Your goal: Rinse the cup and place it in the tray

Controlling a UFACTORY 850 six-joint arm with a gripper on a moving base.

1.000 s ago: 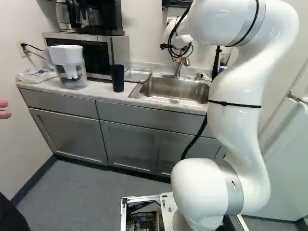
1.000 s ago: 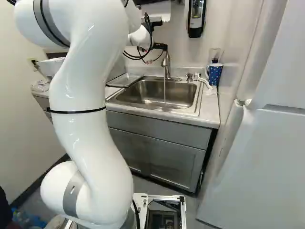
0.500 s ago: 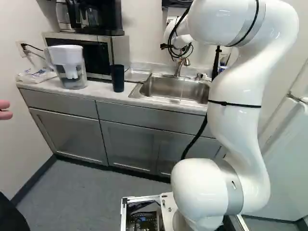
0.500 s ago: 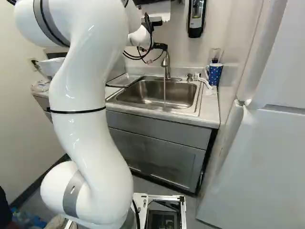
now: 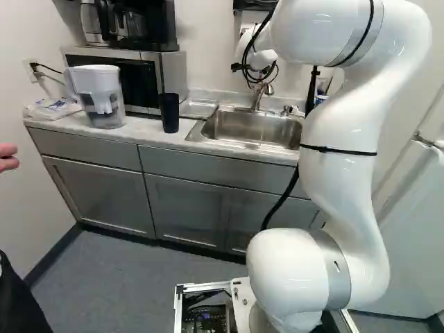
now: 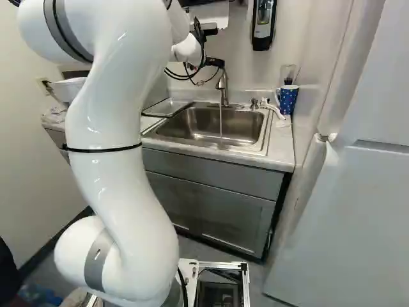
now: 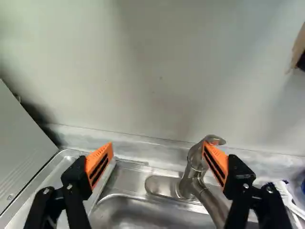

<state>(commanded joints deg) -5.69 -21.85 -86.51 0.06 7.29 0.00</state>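
Note:
In the right base view my gripper is at the faucet, from which a thin stream of water runs into the sink. Seen from the wrist, the gripper stands open with nothing held; one orange pad overlaps the faucet's top, and contact cannot be told. A dark blue cup is upright on the counter, beside the metal tray left of the sink. A blue mug with light dots stands at the counter's right end.
A water pitcher and a plastic bag share the counter's left part with a microwave, a coffee maker on top. A white brush lies near the mug. On the wall hangs a soap dispenser; a white fridge stands at right.

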